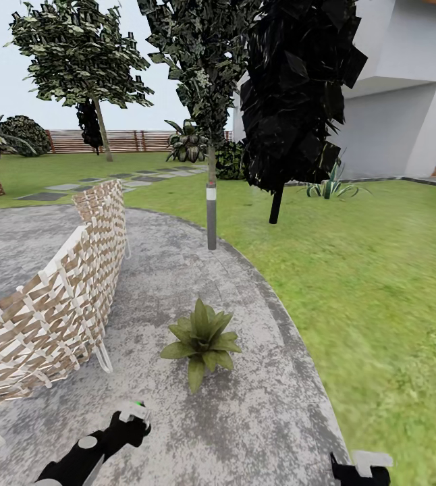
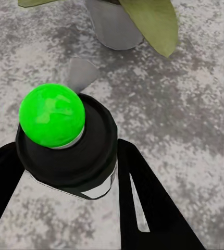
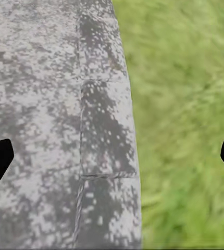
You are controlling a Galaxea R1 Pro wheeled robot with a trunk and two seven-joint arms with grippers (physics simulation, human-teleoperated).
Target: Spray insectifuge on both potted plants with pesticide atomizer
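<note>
Patio (image 1: 245,418) – left pincer (image 2: 65,172) grips atomizer (image 2: 60,130) nr plant (image 1: 202,341).

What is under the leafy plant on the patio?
A small grey pot sits under the potted plant, standing on the patio. From the head view the leaves hide it.

Head camera overlooks patio (image 1: 258,418); wrist cameras (close) face it.

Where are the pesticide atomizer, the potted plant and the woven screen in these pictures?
pesticide atomizer (image 2: 52,115): left wrist view, on its green spot.
potted plant (image 1: 202,339): head view, centre of the leaf rosette.
woven screen (image 1: 56,304): head view, middle of the woven panel.
</note>
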